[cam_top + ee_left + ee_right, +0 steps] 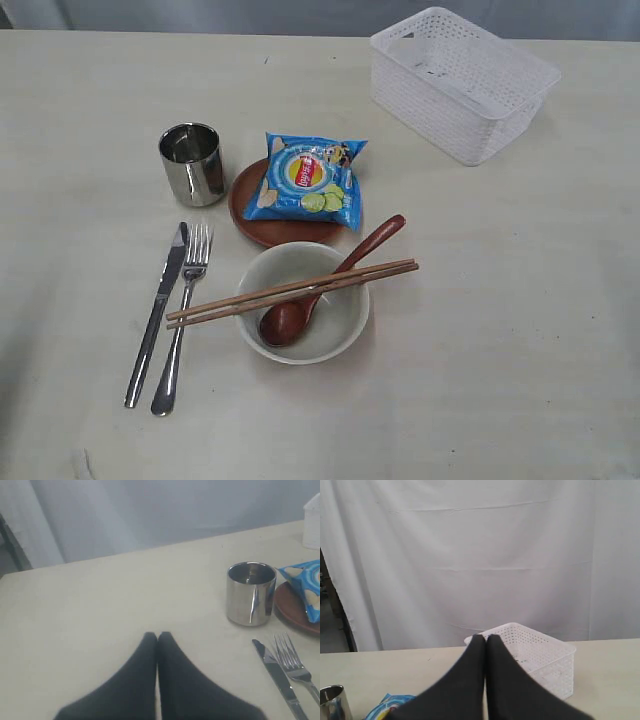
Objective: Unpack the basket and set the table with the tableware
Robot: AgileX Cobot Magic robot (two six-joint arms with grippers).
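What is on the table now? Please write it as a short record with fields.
basket: looks empty, at far right of table
cup: upright, left of plate
plate: chip bag lies on it
bowl: spoon inside, chopsticks across rim
knife, fork: side by side, left of bowl
left gripper: shut, empty
right gripper: shut, empty

This looks like a staged test area, a lab or studio corner rather than a lived-in dining room. A plain white curtain (470, 555) hangs in loose folds directly behind the table (520, 380) and closes off most of the background. The tabletop is a broad, pale cream surface with faint wood grain. At the curtain's edge a dark gap (330, 615) opens onto a dim space, too blurred to read. One place setting around an off-white bowl (340, 325) and a white plastic basket (465, 80) sit on it like props.
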